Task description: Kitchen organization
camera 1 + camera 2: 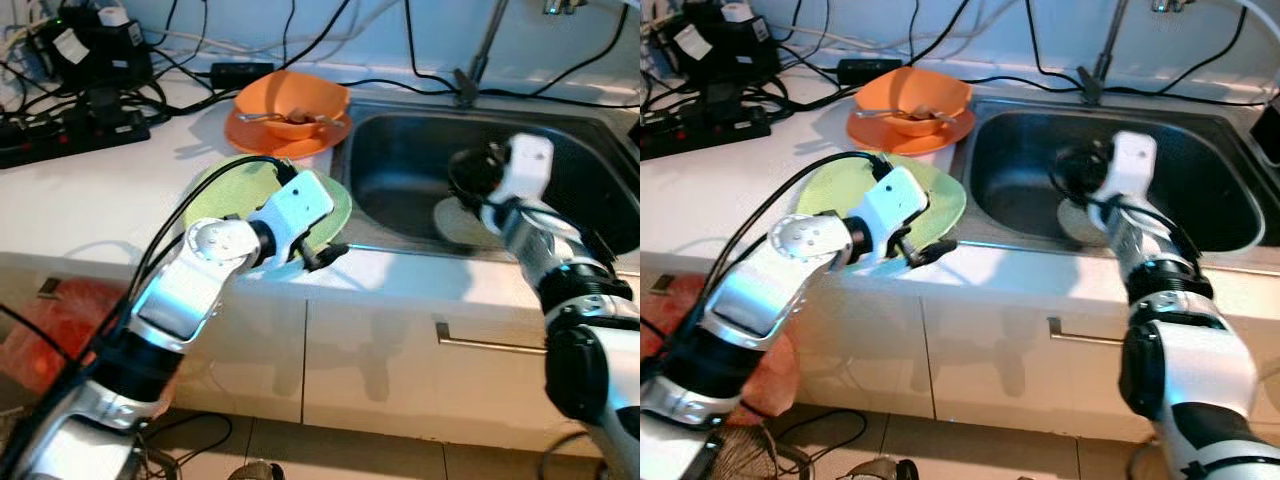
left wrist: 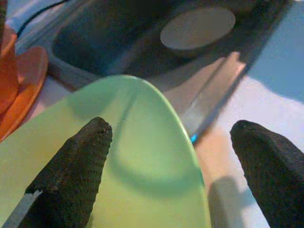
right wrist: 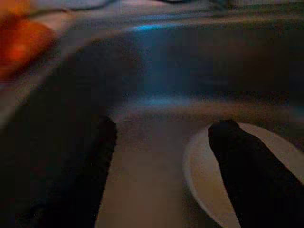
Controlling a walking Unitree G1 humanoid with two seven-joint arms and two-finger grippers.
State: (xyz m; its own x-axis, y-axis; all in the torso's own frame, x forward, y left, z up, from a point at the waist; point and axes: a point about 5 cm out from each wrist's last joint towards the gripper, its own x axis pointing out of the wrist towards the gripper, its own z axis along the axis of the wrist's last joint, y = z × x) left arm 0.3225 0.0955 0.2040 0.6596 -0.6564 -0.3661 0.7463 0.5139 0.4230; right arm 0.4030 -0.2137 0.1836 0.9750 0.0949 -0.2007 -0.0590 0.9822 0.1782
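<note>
- The left gripper (image 2: pixel 171 175) sits over the green plate (image 2: pixel 118 156), which lies flat on the white table (image 1: pixel 80 200) at its front edge, just beside the sink's (image 1: pixel 400 160) left rim.
- Its fingers (image 2: pixel 71 175) are spread wide: one rests above the plate's surface, the other hangs past the plate's rim over the table. Whether the first one touches the plate cannot be told.
- The right gripper (image 3: pixel 161 166) is above the steel sink, fingers (image 3: pixel 242 175) parted wide, with a pale round dish (image 3: pixel 266 156) lying on the sink bottom near the front wall. It grips nothing.
- Behind the green plate, at the sink's back-left corner, an orange bowl (image 1: pixel 292 100) stands on an orange plate (image 1: pixel 250 135); the bowl holds something dark and a metal utensil (image 1: pixel 262 118) rests across it.
- At the table's back-left corner lie a black power strip (image 1: pixel 70 135), black chargers (image 1: pixel 90 45) and tangled cables (image 1: pixel 180 70). White stickers show on the chargers, but their writing is too small to read.
- A faucet stem (image 1: pixel 480 50) rises behind the sink.
- Below the table front, a white cabinet door carries a metal handle (image 1: pixel 490 342).
</note>
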